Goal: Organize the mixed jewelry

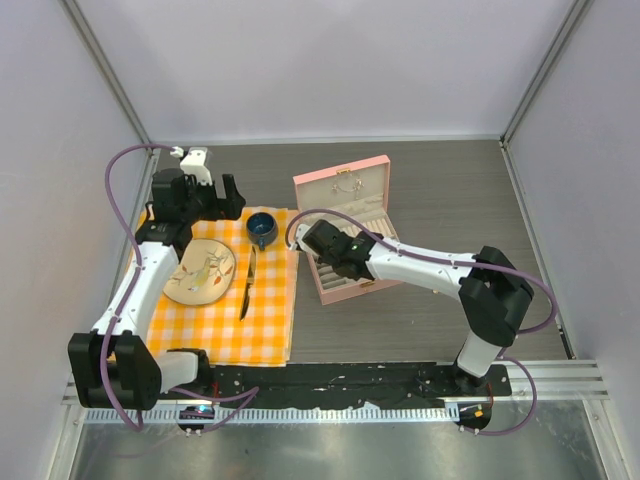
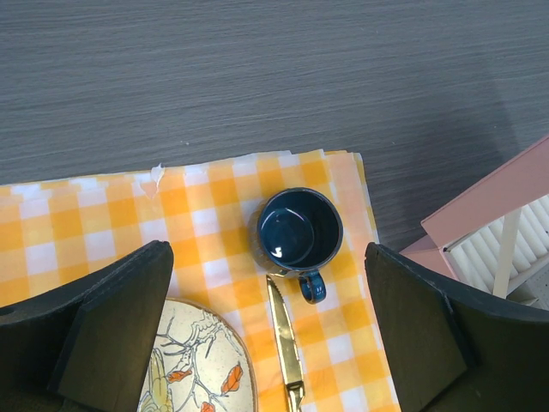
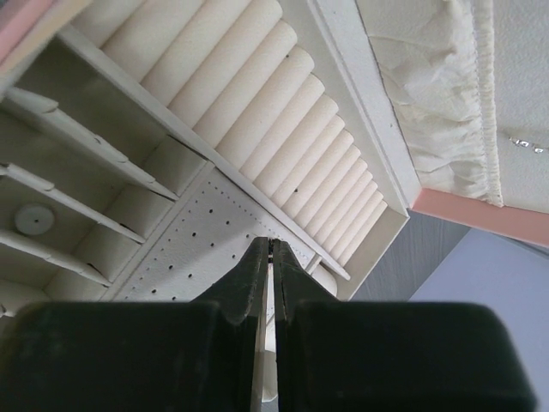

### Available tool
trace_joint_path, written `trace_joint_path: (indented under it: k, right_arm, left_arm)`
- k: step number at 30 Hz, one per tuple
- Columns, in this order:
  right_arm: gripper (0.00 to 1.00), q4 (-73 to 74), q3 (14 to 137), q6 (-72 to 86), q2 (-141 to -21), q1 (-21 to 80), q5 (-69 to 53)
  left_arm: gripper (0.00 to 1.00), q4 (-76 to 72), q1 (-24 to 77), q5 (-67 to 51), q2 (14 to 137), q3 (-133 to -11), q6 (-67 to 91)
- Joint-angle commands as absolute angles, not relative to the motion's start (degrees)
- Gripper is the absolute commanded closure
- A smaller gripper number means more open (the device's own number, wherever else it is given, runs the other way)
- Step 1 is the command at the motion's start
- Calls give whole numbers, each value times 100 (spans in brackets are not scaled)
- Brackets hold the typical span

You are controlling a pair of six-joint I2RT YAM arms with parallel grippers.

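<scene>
The pink jewelry box stands open at mid table, with cream ring rolls, divided compartments and a perforated panel. A thin chain hangs in its lid. A small round white piece lies in one compartment. Silvery specks sit on the lid's lining. My right gripper is low over the perforated panel, jaws pressed together with a tiny dark bit pinched at the tips. My left gripper is wide open and empty above the blue cup.
A yellow checked cloth at the left carries the blue cup, a gold knife and a patterned plate. Grey walls enclose the table on three sides.
</scene>
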State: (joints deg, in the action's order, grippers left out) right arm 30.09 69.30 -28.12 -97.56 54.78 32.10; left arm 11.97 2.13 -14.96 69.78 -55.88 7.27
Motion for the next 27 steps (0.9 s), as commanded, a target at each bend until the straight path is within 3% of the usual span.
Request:
trace_joint_path:
  k: [1, 27]
  right_arm:
    - [99, 3006, 7181, -2795, -9791, 5572, 3305]
    - [99, 3041, 7172, -2821, -9923, 5643, 3278]
  left_arm:
    - [0, 914, 176, -1468, 6891, -5563, 703]
    - [0, 914, 158, -1468, 6882, -5555, 694]
